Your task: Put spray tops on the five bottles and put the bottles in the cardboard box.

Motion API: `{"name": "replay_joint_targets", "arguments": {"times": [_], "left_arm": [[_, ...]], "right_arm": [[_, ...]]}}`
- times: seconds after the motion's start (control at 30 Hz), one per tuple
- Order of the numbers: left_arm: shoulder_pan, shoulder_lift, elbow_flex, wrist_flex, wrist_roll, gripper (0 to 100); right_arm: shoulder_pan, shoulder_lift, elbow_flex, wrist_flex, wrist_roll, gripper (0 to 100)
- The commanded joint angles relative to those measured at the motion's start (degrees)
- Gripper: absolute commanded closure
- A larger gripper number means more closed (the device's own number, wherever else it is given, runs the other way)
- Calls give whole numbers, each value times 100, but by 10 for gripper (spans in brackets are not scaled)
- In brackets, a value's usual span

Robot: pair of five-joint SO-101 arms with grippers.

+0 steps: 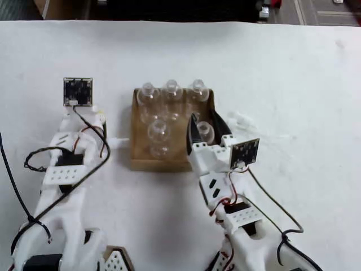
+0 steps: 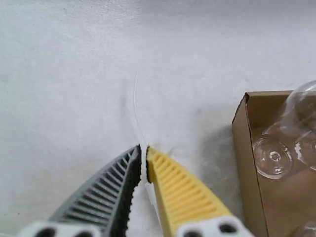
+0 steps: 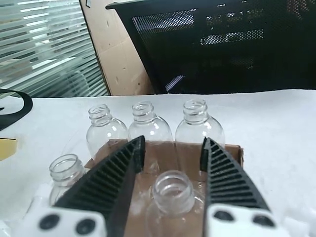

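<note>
The cardboard box (image 1: 141, 161) holds several clear bottles with bare necks: three in the back row (image 1: 172, 90) and two in front (image 1: 158, 131). My right gripper (image 1: 207, 125) hangs open over the front right bottle (image 3: 173, 190); in the right wrist view its black fingers (image 3: 118, 173) stand on either side of that bottle's neck without touching it. My left gripper (image 2: 144, 148) is down at the table just left of the box (image 2: 247, 148), shut, with a thin clear tube (image 2: 136, 98) running out from between its grey and yellow fingertips.
A few faint clear pieces (image 1: 242, 119) lie on the white cloth right of the box. A small white part (image 1: 117, 139) sits against the box's left wall. A dark cabinet (image 3: 222, 44) stands beyond the table's far edge.
</note>
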Motion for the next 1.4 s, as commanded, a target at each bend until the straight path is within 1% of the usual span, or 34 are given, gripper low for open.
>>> {"name": "replay_joint_targets", "arguments": {"times": [0.0, 0.17, 0.33, 0.47, 0.7, 0.77, 0.93, 1.17, 1.37], "left_arm": [[13, -40, -167, -167, -70, 980], [13, -40, -167, -167, -70, 980], [13, -40, -167, -167, -70, 980], [13, -40, -167, -167, -70, 980], [13, -40, -158, -167, -70, 980], [13, -40, -158, -167, -70, 980], [13, -57, -158, -149, -70, 980], [4, -75, -158, -132, -70, 980], [4, -75, -123, -132, -70, 980]], "right_arm": [[40, -356, 141, -268, 70, 840], [514, -1174, 141, 198, 35, 840], [875, -2396, 176, 1305, 26, 842], [998, -3723, 246, 2624, 26, 843], [1288, -6510, 229, 5578, 35, 841], [1393, -6633, 62, 6079, 35, 841], [1763, -6035, -229, 6264, 70, 840], [2545, -6026, -123, 6255, 79, 840], [2615, -6026, -18, 6255, 79, 840]]}}
